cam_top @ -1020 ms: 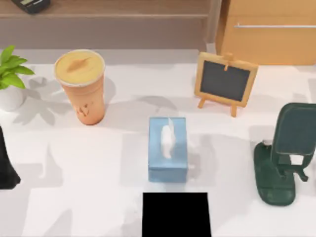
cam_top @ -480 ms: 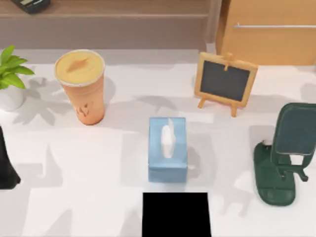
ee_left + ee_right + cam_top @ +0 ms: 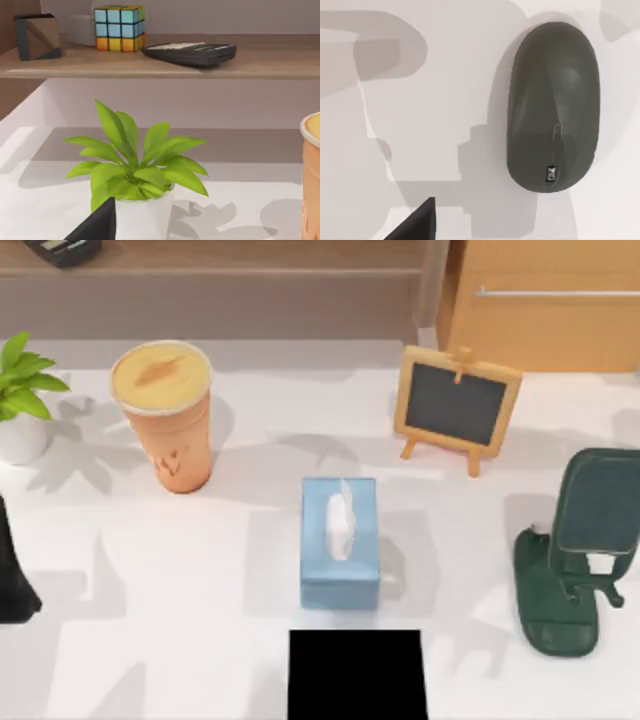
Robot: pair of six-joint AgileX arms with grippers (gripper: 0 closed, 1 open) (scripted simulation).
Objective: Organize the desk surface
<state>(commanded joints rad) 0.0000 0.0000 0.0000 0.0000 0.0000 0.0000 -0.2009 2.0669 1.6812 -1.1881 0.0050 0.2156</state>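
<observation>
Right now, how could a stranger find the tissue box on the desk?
Look at the middle of the white desk surface, just behind the black square mat at its front edge. The tissue box is the pale blue block there, with a white tissue poking from its top slot.

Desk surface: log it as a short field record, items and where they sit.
surface: white desk surface
top view's left: potted plant, orange cup
centre: blue tissue box, upright
near edge: black mat
back right: small chalkboard
top view's right: green phone stand
right wrist view: dark mouse on the desk
</observation>
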